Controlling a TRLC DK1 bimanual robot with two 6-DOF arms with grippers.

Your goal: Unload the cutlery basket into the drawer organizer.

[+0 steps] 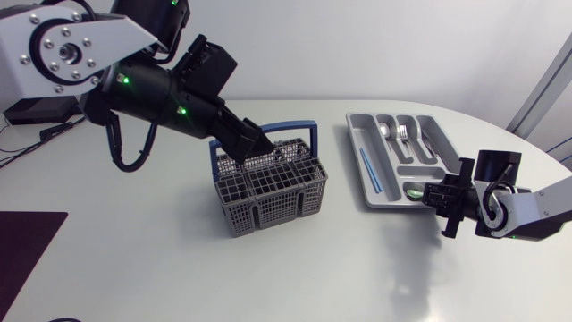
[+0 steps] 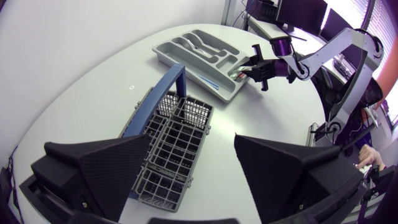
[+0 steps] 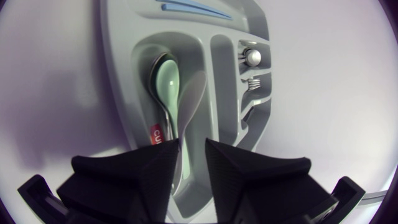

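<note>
Spoon lies along organizer slot, handle twd right pincer.

This is a robotics lab bench. Two silver-grey jointed robot arms with black joints, a left arm and a right arm, flank a plain white round-edged table. A grey plastic mesh cutlery basket with a blue handle and a grey moulded plastic drawer organizer stand loose on the bare tabletop.
</note>
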